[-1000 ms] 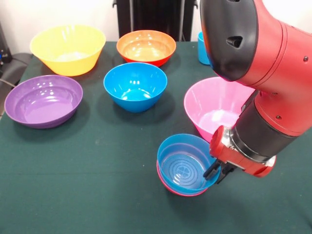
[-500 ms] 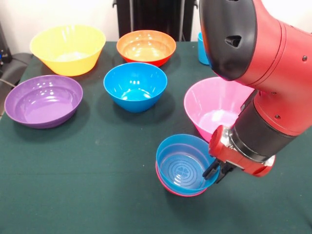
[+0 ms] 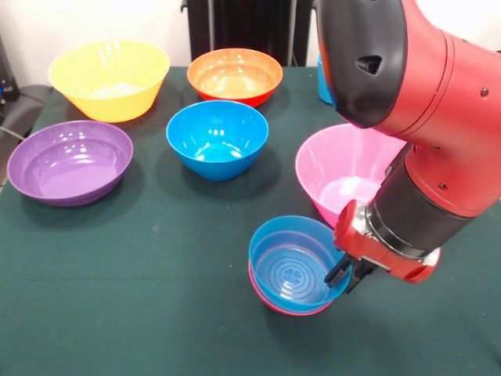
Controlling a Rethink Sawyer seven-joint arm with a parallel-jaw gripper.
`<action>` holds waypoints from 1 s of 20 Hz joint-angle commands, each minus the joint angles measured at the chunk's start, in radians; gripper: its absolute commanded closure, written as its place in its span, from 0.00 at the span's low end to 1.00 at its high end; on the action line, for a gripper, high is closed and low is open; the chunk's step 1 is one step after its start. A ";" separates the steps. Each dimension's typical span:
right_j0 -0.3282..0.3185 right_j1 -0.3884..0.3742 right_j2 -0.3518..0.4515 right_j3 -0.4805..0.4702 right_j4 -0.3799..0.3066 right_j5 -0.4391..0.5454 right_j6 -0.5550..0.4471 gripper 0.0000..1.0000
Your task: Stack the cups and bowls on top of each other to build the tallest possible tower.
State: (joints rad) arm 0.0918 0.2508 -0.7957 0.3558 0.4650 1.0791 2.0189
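Front view: my gripper [image 3: 344,276], clamped on the small glossy blue plastic bowl's [image 3: 293,262] rim, holds it in the magenta-red bowl [image 3: 270,298], still nested.

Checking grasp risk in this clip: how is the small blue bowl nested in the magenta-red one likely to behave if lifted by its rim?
The small blue bowl looks thin and glossy, so it is probably light and may slip. It sits tilted in the magenta-red bowl, so the two may separate, or lift together. The gripper is at one side of the rim, so the bowl may swing or tip.
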 commanded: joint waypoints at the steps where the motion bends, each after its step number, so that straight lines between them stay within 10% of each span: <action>1: -0.016 0.042 0.119 0.146 -0.069 0.042 -0.034 1.00; 3: -0.015 0.040 0.123 0.151 -0.068 0.043 -0.035 1.00; 4: -0.015 0.039 0.124 0.152 -0.069 0.043 -0.036 0.00; 20: -0.015 0.024 0.143 0.170 -0.069 0.001 -0.051 0.00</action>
State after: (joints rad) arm 0.0910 0.2503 -0.7765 0.4312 0.4646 1.0789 2.0189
